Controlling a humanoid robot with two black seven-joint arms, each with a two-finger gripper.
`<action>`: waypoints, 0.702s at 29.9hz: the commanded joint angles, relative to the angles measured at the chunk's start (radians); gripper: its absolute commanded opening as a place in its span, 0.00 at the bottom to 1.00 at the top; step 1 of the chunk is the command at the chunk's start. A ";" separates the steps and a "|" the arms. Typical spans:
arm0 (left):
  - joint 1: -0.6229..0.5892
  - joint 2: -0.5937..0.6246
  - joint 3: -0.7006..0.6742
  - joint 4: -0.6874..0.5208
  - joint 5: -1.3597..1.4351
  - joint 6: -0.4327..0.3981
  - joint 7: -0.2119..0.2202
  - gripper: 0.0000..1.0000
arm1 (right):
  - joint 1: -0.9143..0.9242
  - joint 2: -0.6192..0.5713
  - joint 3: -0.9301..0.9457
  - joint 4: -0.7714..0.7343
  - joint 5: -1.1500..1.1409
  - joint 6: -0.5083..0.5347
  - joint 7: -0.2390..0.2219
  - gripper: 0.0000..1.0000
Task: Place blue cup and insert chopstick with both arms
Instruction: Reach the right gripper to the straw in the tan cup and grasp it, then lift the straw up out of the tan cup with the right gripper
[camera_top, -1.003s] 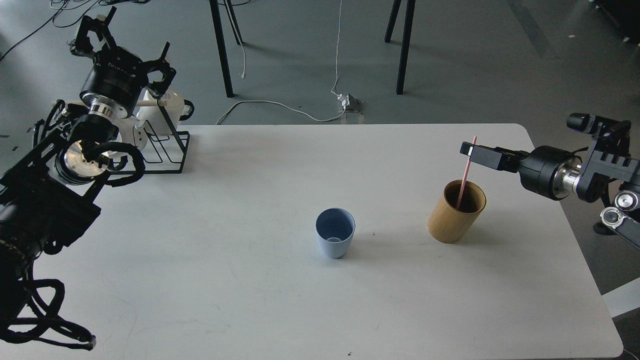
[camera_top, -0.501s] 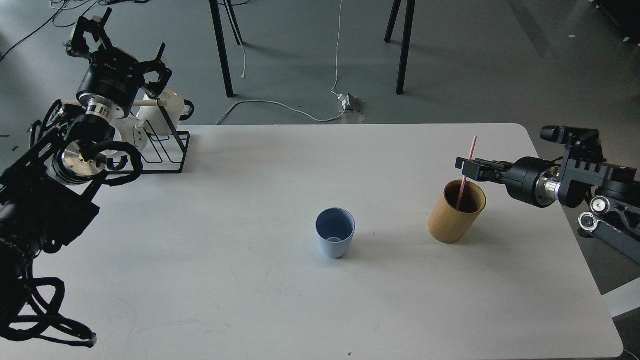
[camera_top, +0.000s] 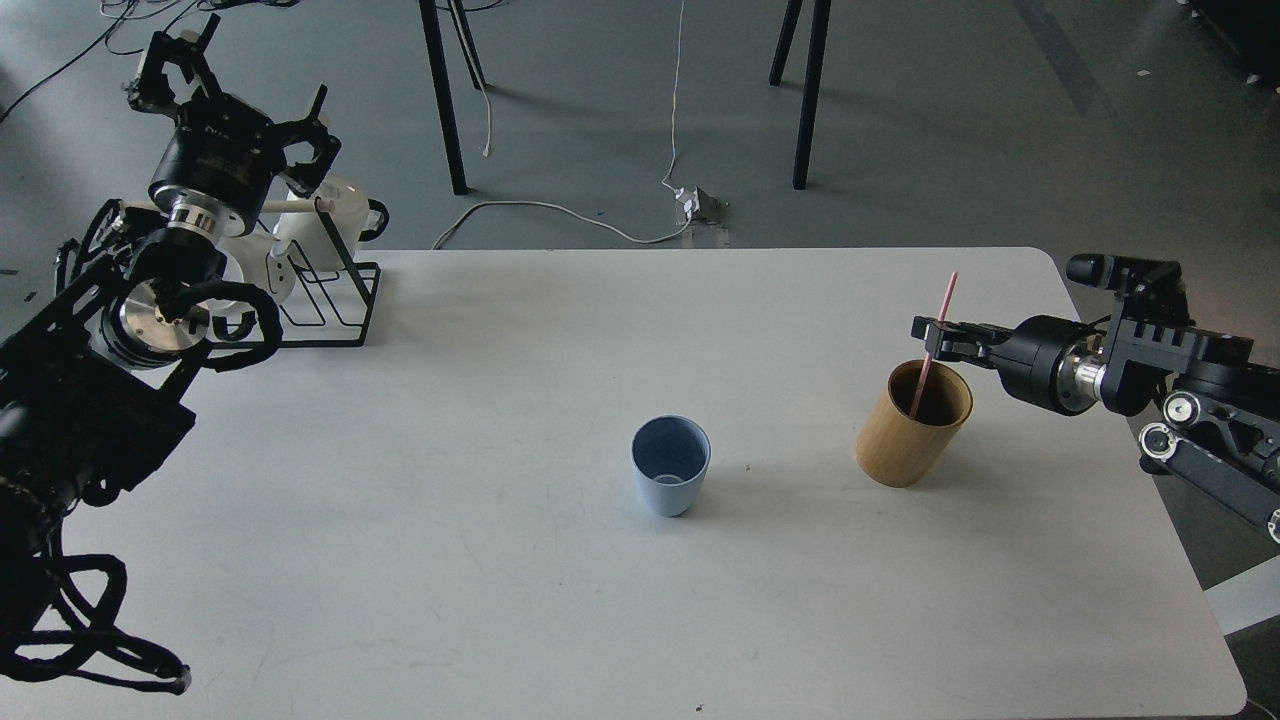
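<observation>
The blue cup (camera_top: 670, 466) stands upright and empty near the middle of the white table (camera_top: 500, 560). The pink chopstick (camera_top: 943, 302) stands tilted in the tan wooden holder (camera_top: 905, 432), to the right of the cup. My right gripper (camera_top: 932, 338) reaches in from the right and sits at the stick just above the holder's rim; it is small and dark, so I cannot tell whether its fingers are closed on the stick. My left gripper (camera_top: 243, 88) is open and empty, held high at the far left above the black wire rack.
A black wire rack (camera_top: 330, 290) with white mugs (camera_top: 330, 215) and a pale wooden rod stands at the table's back left corner. Beyond the table's far edge are black stand legs (camera_top: 443, 110) and a white cable (camera_top: 560, 210) on the floor.
My right arm has lowered and its gripper has slid down along the pink stick toward the holder's rim. The stick and the cup have not moved. My left gripper has barely moved.
</observation>
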 joint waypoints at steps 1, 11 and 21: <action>0.000 -0.003 -0.001 0.000 0.000 0.000 -0.002 1.00 | -0.001 -0.009 0.002 0.007 -0.001 0.000 0.000 0.08; -0.006 0.000 -0.001 0.000 0.002 0.000 -0.002 1.00 | 0.050 -0.087 0.003 0.097 0.004 0.003 -0.001 0.08; -0.010 0.008 0.000 0.000 0.002 0.000 0.000 1.00 | 0.255 -0.204 0.003 0.190 0.019 0.059 -0.012 0.08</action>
